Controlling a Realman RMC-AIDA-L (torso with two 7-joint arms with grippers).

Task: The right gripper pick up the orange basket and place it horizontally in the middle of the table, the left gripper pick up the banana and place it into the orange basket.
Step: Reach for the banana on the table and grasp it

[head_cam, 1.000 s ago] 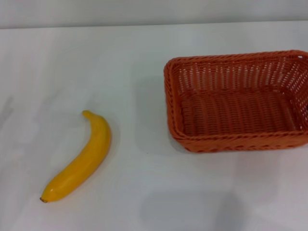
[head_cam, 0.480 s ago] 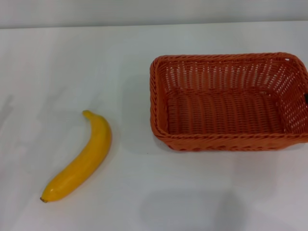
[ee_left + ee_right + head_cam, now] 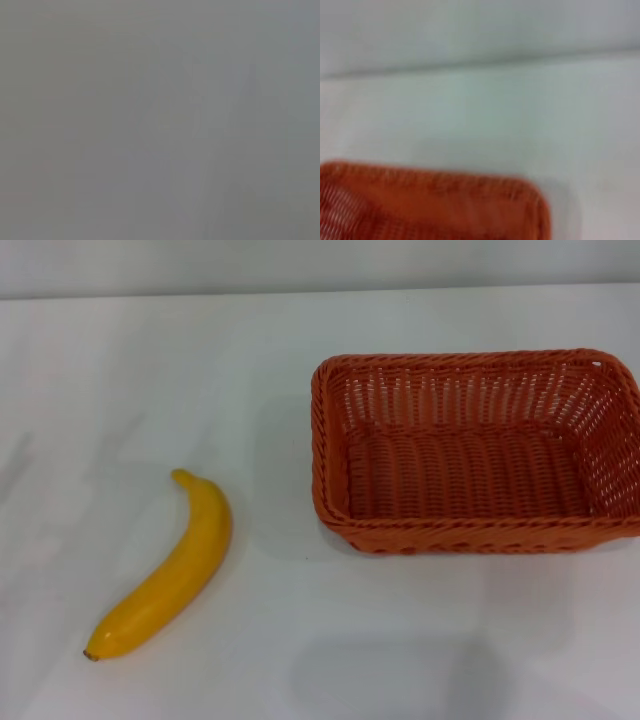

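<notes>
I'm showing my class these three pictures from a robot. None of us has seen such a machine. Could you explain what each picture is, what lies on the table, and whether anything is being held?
The robot has a body with two arms, and a camera on its head and on each wrist. No arm or gripper shows in any of these pictures.

The head view looks down on a white table. On it lie a yellow banana, towards the robot's left, and an empty orange basket, towards its right. They lie apart.

The left wrist view shows only plain grey; nothing can be made out there.

The right wrist view looks across the table and catches a rounded corner of the basket close by.

Nothing can be seen being held.
</notes>
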